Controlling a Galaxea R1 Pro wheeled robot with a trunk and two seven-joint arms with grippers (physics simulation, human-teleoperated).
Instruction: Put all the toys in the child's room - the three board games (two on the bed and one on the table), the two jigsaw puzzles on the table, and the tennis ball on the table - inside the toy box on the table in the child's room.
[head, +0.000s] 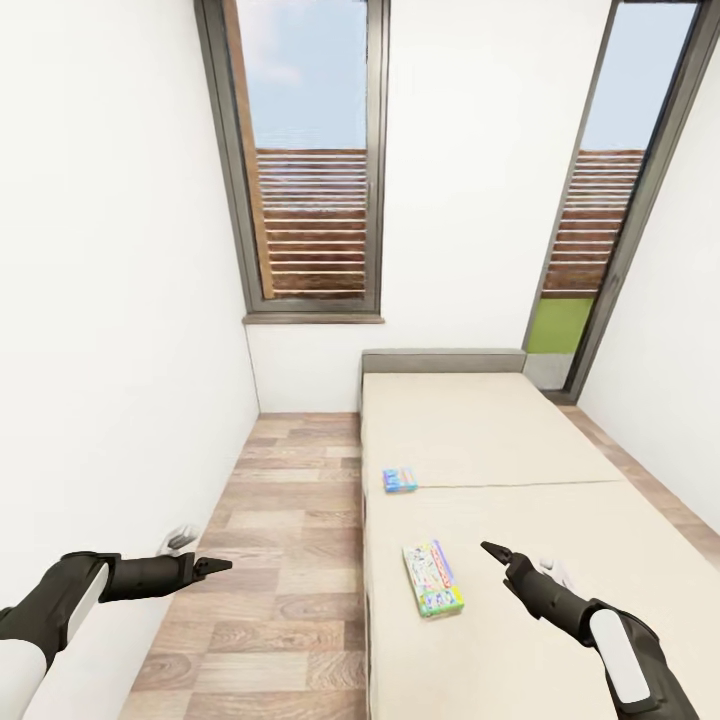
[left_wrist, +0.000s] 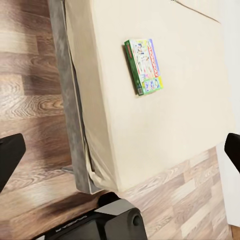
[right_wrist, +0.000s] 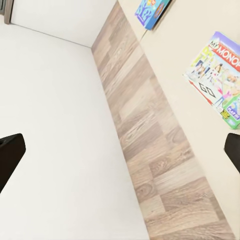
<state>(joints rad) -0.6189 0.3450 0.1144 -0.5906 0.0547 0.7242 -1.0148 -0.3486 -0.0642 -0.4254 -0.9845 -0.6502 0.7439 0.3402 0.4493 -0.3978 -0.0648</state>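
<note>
Head view: two colourful board games (head: 432, 578) on beige bed (head: 560, 560).

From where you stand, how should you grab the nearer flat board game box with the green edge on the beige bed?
The green-edged box lies flat on the beige mattress, so come down from above with the right gripper and pinch across its narrow width, probably sliding it to the bed edge first.

Two board games flat on beige bed (head: 470, 440), blue one (head: 400, 480) beyond green-edged one (head: 433, 578)

Matt beige cloth bed (head: 480, 440), wood-plank floor (head: 290, 560), glossy printed card board games (head: 432, 578)
</note>
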